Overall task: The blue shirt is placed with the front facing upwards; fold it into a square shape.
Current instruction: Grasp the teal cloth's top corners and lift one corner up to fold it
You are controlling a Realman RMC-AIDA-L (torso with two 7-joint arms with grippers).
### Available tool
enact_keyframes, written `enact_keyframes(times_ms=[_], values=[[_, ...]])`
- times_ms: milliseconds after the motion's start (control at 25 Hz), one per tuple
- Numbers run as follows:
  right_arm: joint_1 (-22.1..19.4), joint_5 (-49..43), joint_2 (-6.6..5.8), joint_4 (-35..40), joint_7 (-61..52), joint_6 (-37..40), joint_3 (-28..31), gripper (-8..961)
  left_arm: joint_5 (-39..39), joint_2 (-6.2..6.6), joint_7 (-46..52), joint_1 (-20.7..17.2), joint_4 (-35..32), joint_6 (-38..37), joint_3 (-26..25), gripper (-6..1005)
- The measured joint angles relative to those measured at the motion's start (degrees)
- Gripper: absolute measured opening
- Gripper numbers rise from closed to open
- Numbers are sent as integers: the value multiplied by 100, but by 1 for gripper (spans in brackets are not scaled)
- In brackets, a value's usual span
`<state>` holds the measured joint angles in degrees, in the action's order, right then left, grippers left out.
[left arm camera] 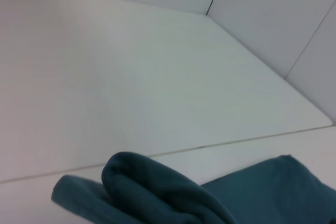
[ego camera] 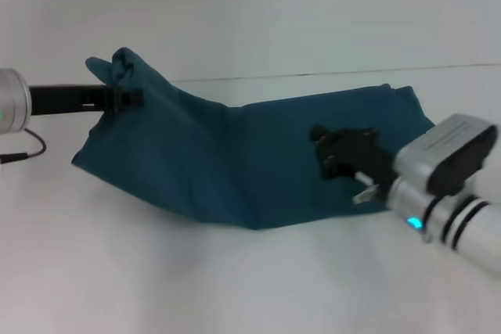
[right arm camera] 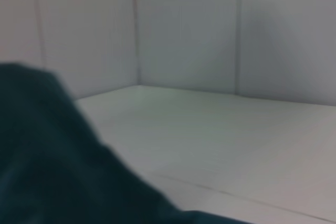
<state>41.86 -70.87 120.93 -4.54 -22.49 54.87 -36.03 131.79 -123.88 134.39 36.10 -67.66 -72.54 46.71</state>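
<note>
blue shirt (ego camera: 235, 162) bunched across the white table (ego camera: 235, 287), left end lifted

left gripper (ego camera: 129, 98) is pinched on a raised fold; right gripper (ego camera: 340, 154) sits over the cloth, grip can't be told. bare table all round, and the left wrist view shows the bunched fold close up.

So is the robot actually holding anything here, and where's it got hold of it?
The left hand grips the blue shirt by a bunched, raised edge. The right hand is at the shirt; its hold cannot be told.
</note>
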Motion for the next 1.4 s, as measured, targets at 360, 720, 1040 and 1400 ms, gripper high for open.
enact_keyframes(times_ms=[360, 720, 1040, 1400], values=[[532, -62, 52, -725, 280, -1, 51, 31, -31, -5, 344, 7, -567, -78, 338, 62], [1110, -1173, 54, -1246, 42, -546, 706, 34, -40, -5, 418, 57, -721, -109, 370, 63], [1347, -3151, 60, -1752, 36, -1346, 2387, 34, -40, -5, 421, 95, -739, -104, 365, 62], [340, -3827, -42, -1667, 267, -777, 3872, 33, -40, 13, 387, 109, -740, -66, 323, 62]])
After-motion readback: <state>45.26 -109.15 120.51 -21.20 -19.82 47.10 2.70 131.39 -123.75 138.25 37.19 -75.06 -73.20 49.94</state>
